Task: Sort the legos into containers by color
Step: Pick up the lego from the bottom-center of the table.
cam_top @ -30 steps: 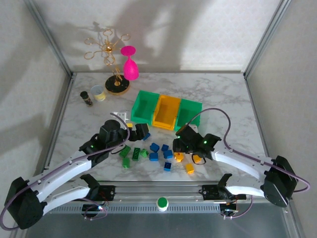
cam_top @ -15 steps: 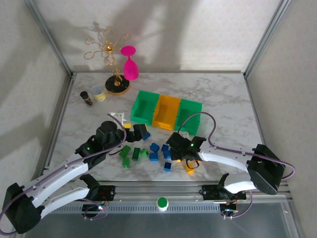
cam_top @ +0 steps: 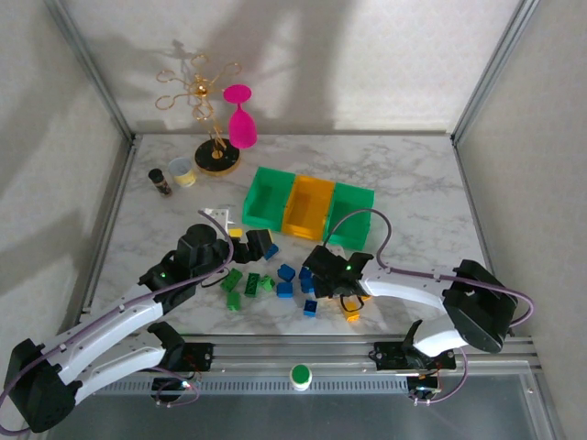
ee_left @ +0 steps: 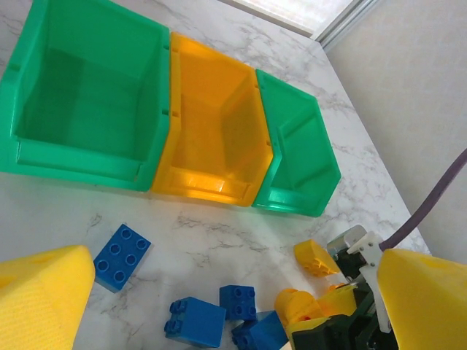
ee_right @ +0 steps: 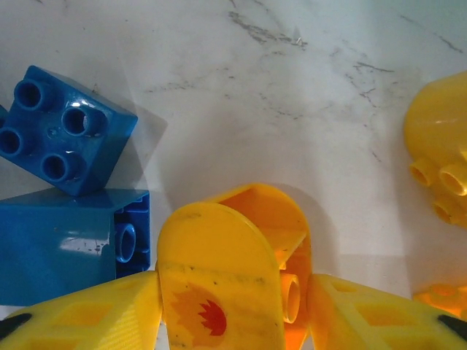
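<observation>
My right gripper (ee_right: pixel 233 295) has its fingers against both sides of a yellow brick (ee_right: pixel 219 262), clamped on it as far as I can see. The brick sits on the bench (cam_top: pixel 413 183) close to the near edge and right of the middle, in front of the bins. My left gripper (ee_left: pixel 233 271) hangs spread wide and empty over the pile, nearer the left. I judge the brick to be light, hollow and stiff, not fragile, with a glossy skin that could slip. Its top is arched, so the flat side faces are the place to hold it, low and square. Two blue bricks (ee_right: pixel 66 131) lie just beside it on one side and another yellow piece (ee_right: pixel 438 160) is near on the other, so a lift should go straight up. A few green bricks (cam_top: pixel 240 286) lie further left. The yellow bin (ee_left: pixel 219 189) stands mid-bench between two green bins (ee_left: pixel 73 164), all open and bare inside. The marble is smooth and hard, so loose bricks would skid if nudged. A gold stand (cam_top: pixel 197 92), a pink glass (cam_top: pixel 240 119), a cup (cam_top: pixel 182 170) and a jar (cam_top: pixel 160 181) keep to the far left corner, and pale walls (cam_top: pixel 367 55) close the bench in.
</observation>
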